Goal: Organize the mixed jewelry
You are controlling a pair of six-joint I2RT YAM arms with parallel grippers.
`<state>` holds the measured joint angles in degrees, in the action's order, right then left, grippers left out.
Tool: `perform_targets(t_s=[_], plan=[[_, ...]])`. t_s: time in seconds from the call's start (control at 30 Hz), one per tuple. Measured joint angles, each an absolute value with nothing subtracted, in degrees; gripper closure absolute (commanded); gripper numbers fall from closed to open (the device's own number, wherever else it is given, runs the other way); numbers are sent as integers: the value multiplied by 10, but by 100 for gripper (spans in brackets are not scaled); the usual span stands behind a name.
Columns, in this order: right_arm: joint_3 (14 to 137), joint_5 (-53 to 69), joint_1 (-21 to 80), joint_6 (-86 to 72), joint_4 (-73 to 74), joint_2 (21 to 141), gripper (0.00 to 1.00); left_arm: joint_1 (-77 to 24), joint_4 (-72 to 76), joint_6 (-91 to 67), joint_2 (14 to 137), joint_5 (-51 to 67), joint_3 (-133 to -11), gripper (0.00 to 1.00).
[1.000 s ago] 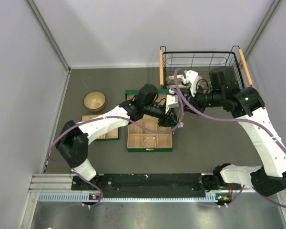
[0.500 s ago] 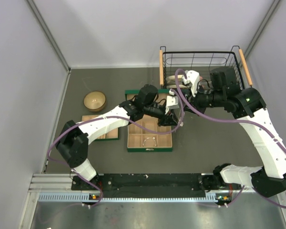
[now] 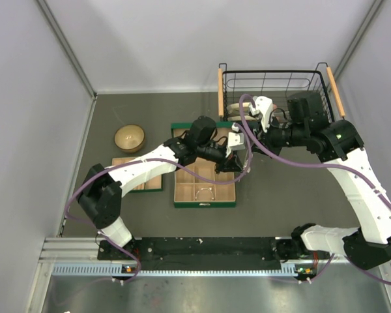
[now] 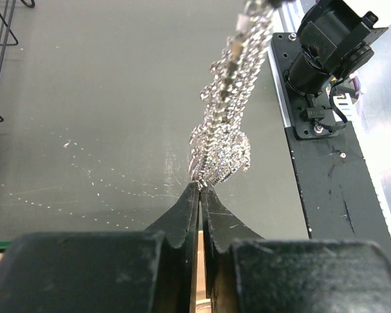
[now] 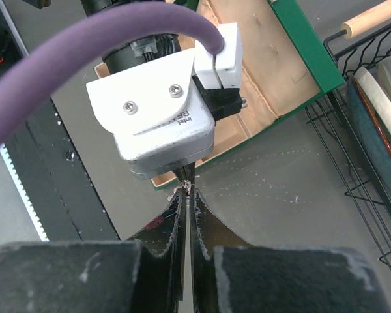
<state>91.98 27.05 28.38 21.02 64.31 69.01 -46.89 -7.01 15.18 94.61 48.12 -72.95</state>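
Note:
My left gripper (image 4: 199, 187) is shut on a bunched fine silver chain necklace (image 4: 220, 147). The chain runs up from the tips and out of the top of the left wrist view. My right gripper (image 5: 186, 190) is shut above the left fingertips, with a bit of silver chain (image 5: 181, 189) pinched there. In the top view both grippers, left (image 3: 237, 165) and right (image 3: 245, 163), are just past the right edge of the green box (image 3: 205, 204). A thin silver bracelet hoop (image 3: 204, 192) lies in the box's front middle compartment.
A round wooden bowl (image 3: 129, 137) stands at the left. A beige tray (image 3: 125, 185) lies under the left arm. A black wire basket (image 3: 274, 85) with wooden handles stands at the back right, holding plates (image 5: 378, 124). The black base rail (image 4: 326, 169) runs along the near edge.
The left gripper has closed on the chain, and the right gripper stays shut. The left gripper has hardly shifted.

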Motion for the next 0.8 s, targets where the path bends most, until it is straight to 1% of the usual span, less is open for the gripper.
perform_targets(t_s=[0.03,0.47,0.8], plan=[[920,270,284,210,643,690,100,-469,-70,152,948,481,-729,100],[918,261,284,219,644,689,100,-469,-73,149,953,476,-731,100],[891,256,284,225,643,674,100,-451,-81,133,946,459,-738,100]])
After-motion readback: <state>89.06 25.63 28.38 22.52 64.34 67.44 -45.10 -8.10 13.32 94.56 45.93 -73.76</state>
